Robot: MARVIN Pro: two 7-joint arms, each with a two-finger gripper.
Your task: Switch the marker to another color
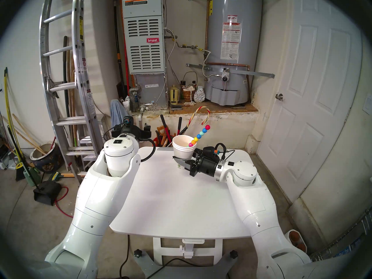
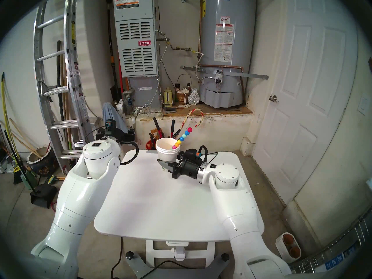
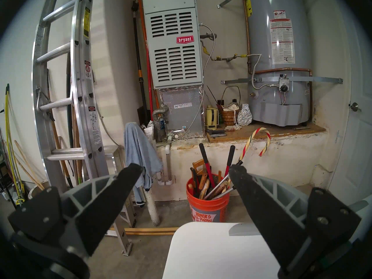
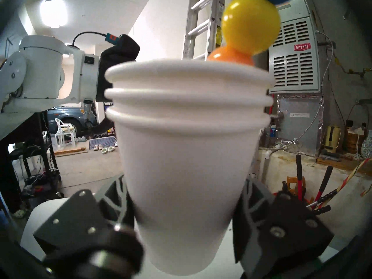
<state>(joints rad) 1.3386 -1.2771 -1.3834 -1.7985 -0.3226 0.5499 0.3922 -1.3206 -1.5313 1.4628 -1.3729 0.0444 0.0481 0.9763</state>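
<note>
The right gripper's (image 1: 179,162) fingers are clamped on the lower part of a stack of white paper cups (image 1: 182,148), a little below the frame's centre in the head stereo left view, over the far part of the white table (image 1: 181,202). The marker (image 1: 199,136), a slim stick of coloured beads, stands in the stack and leans up to the right, its pink top bead well clear of the rim. The left gripper (image 1: 147,131) sits left of the cups near the table's far left corner; this view does not show how its fingers stand. The head stereo right view shows the same layout, with the cups (image 2: 167,149) and marker (image 2: 182,138) farther left in the frame. In the left wrist view, the left gripper's (image 3: 185,169) fingers are spread wide apart in the lower corners with nothing between them, an orange bucket (image 3: 208,207) of tools beyond the table edge. In the right wrist view the cups (image 4: 187,143) fill the centre, pinched low between both fingers (image 4: 112,194), and the marker's orange and yellow beads (image 4: 249,25) rise above the rim at upper right.
</note>
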